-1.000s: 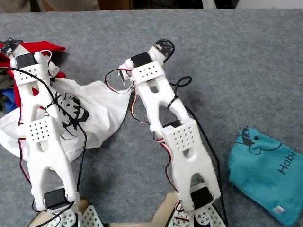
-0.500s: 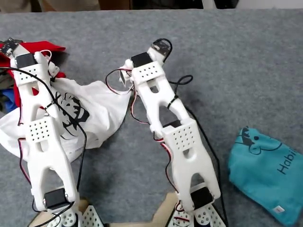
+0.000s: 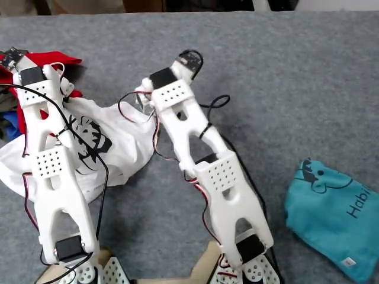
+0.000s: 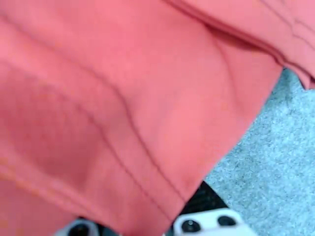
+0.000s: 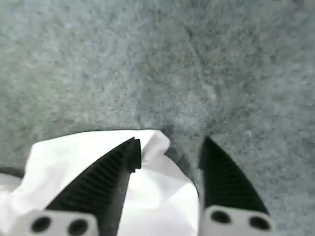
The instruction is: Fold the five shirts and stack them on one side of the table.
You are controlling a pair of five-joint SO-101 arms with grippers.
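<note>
A white shirt (image 3: 103,145) with a black print lies crumpled under the left arm. Its edge (image 5: 98,162) lies between the fingers of my right gripper (image 5: 171,143), which is open and low over the grey table. From above, that right gripper (image 3: 142,99) sits at the shirt's right edge. My left gripper (image 3: 19,62) is at the far left over a red shirt (image 3: 56,59). Red cloth (image 4: 123,98) hangs close in front of the left wrist camera. A folded teal shirt (image 3: 331,213) lies at the right.
Something blue (image 3: 9,125) peeks out at the left edge beside the red and white shirts. The grey table cover (image 3: 284,89) is bare across the back and the middle right. Both arm bases stand at the near edge.
The right arm has swung left, bringing its gripper from just beyond the white shirt's edge onto it. The left arm has kept still.
</note>
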